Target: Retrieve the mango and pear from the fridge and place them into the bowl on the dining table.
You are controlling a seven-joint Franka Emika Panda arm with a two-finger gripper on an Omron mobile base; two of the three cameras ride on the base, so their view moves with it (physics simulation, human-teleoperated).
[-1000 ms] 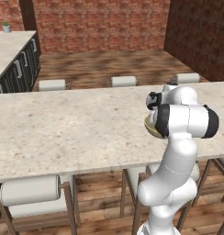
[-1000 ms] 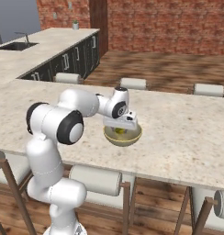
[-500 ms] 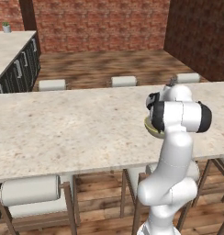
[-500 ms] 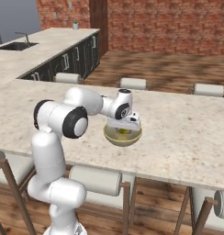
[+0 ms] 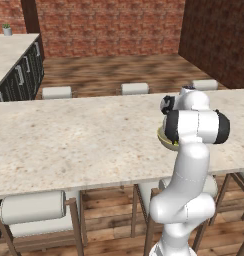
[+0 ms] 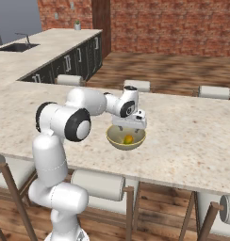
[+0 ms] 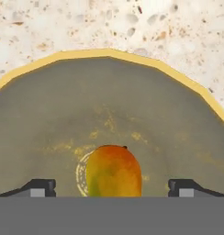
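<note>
At lower centre of your hand view, the mango (image 7: 114, 170) lies in the bowl (image 7: 49, 105), gripper (image 7: 112, 187) released, jaws spread clear.

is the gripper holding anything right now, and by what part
Nothing is held. The gripper is open over the bowl; the mango lies on the bowl's bottom between the fingers, with a clear gap on each side.

The dining table (image 6: 192, 132) has a beige speckled, stone-like top with a matt finish. On it, the bowl (image 7: 49, 114) looks like dull glazed ceramic, tan rim, olive inside. The mango (image 7: 113, 171) in the bowl has smooth, softly shiny skin. Stools (image 5: 31, 207) beside the table have white cushions on wooden frames.
</note>
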